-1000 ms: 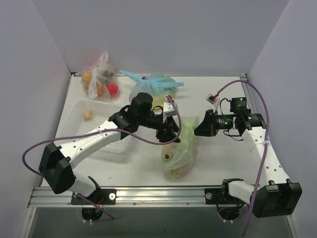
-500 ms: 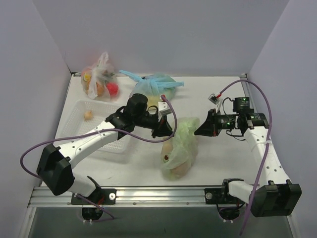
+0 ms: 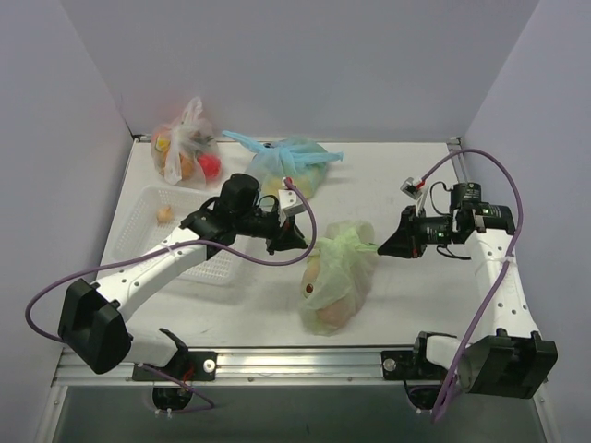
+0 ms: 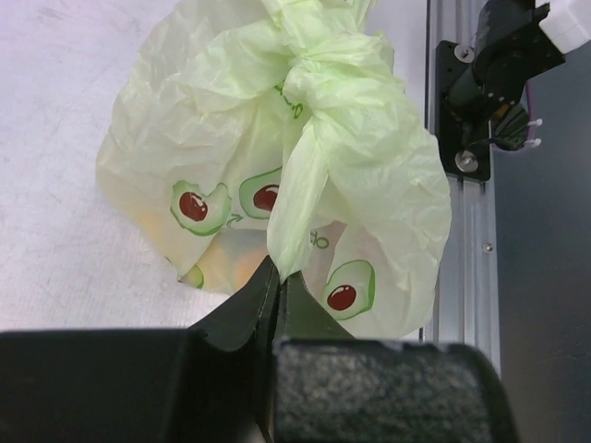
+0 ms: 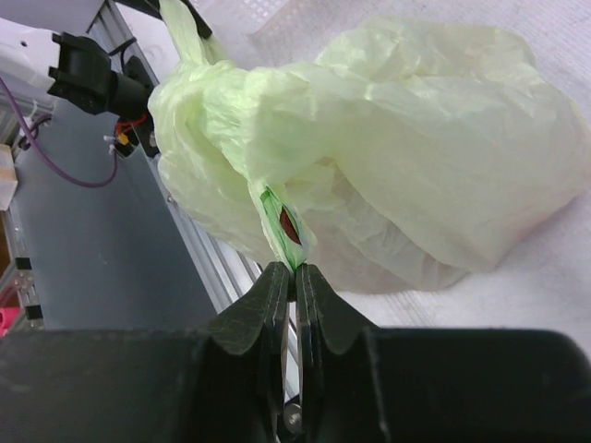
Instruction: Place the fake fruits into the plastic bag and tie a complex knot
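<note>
The pale green plastic bag [image 3: 340, 277] with avocado prints lies bunched on the table between both arms, its top twisted into a knot [image 4: 323, 69]. My left gripper [image 3: 297, 242] is at the bag's left side, shut on a strip of bag handle [image 4: 295, 212]. At the bag's right side my right gripper [image 3: 381, 247] is shut on another handle strip [image 5: 282, 217]. The fake fruits inside show only as dim yellow-orange shapes [image 4: 231, 268] through the plastic. One small orange fruit [image 3: 164, 214] lies in the white basket.
A white basket [image 3: 138, 242] sits at the left under my left arm. A light blue knotted bag [image 3: 286, 161] and a clear bag with orange and red fruit [image 3: 185, 148] lie at the back. A metal rail [image 3: 305, 355] runs along the near edge.
My left gripper has shut on the bag's handle strip and drawn it to the left. The right gripper has pulled its strip to the right, stretching the bag's top between them.
</note>
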You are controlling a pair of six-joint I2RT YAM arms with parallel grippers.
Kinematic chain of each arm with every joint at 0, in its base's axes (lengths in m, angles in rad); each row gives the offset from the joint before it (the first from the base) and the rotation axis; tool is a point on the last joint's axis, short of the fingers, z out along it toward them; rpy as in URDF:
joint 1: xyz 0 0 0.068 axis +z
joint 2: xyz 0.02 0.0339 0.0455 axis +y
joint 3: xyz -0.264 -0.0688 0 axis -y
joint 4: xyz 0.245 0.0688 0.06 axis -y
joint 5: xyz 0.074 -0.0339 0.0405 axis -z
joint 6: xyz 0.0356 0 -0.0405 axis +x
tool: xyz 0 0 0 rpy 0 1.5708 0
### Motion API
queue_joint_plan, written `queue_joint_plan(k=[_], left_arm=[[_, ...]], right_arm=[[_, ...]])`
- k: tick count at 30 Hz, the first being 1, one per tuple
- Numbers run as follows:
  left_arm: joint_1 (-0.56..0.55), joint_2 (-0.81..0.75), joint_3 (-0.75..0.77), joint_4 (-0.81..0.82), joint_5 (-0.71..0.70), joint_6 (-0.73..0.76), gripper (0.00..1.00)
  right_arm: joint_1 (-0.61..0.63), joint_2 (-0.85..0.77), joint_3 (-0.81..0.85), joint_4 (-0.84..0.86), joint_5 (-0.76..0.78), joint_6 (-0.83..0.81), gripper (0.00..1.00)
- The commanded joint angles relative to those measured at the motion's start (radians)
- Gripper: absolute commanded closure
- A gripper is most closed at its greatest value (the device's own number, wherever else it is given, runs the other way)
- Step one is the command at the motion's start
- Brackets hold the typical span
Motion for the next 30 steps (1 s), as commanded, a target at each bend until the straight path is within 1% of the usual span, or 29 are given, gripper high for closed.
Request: queue_joint_plan(k=[1, 8, 12, 14, 15, 16, 17, 18, 19, 21, 22, 23, 24, 26, 27, 28, 29, 30], left_arm=[[0.042, -0.047, -0.003, -0.106, -0.061, 0.089, 1.00], [0.080, -0.072, -0.022, -0.157, -0.096, 0.178, 1.00], [0.075, -0.079, -0.029, -0.142, -0.048, 0.195, 1.00], [0.066, -0.072, -0.012, -0.137, -0.007, 0.193, 0.99], [0.062, -0.072, -0.003, -0.135, 0.007, 0.204, 0.92], [0.054, -0.069, 0.006, -0.138, 0.011, 0.210, 0.78], [0.040, -0.065, 0.024, -0.140, 0.012, 0.216, 0.70], [0.035, -0.067, 0.035, -0.145, 0.015, 0.231, 0.61], [0.032, -0.067, 0.043, -0.154, 0.015, 0.238, 0.47], [0.028, -0.072, 0.070, -0.174, 0.012, 0.268, 0.39], [0.028, -0.073, 0.078, -0.198, 0.012, 0.279, 0.32], [0.028, -0.081, 0.086, -0.212, 0.013, 0.290, 0.23], [0.028, -0.084, 0.093, -0.226, 0.015, 0.323, 0.18], [0.026, -0.101, 0.089, -0.243, 0.001, 0.347, 0.03], [0.020, -0.102, 0.083, -0.244, -0.011, 0.369, 0.03], [0.015, -0.102, 0.080, -0.244, -0.048, 0.386, 0.03], [0.011, -0.098, 0.077, -0.244, -0.068, 0.408, 0.03], [0.000, -0.095, 0.072, -0.241, -0.090, 0.464, 0.03]], right_arm=[[-0.063, 0.015, 0.036, -0.141, 0.071, -0.185, 1.00], [-0.149, 0.038, 0.007, -0.171, 0.167, -0.356, 1.00], [-0.154, 0.052, 0.013, -0.167, 0.160, -0.358, 1.00], [-0.132, 0.046, 0.031, -0.170, 0.143, -0.342, 1.00], [-0.123, 0.047, 0.042, -0.172, 0.146, -0.321, 1.00], [-0.112, 0.046, 0.049, -0.175, 0.154, -0.315, 0.91], [-0.099, 0.044, 0.060, -0.178, 0.169, -0.310, 0.79], [-0.095, 0.036, 0.075, -0.178, 0.178, -0.307, 0.55], [-0.092, 0.030, 0.083, -0.180, 0.186, -0.305, 0.42], [-0.076, 0.007, 0.100, -0.180, 0.224, -0.311, 0.23], [-0.066, 0.000, 0.105, -0.180, 0.238, -0.316, 0.21], [-0.053, -0.010, 0.109, -0.181, 0.284, -0.318, 0.18], [-0.014, -0.028, 0.108, -0.178, 0.302, -0.325, 0.17], [0.032, -0.051, 0.094, -0.163, 0.357, -0.333, 0.09], [0.074, -0.069, 0.085, -0.128, 0.408, -0.325, 0.06], [0.084, -0.077, 0.067, -0.109, 0.428, -0.304, 0.06], [0.121, -0.088, 0.059, -0.091, 0.442, -0.293, 0.06], [0.139, -0.089, 0.053, -0.053, 0.477, -0.282, 0.05]])
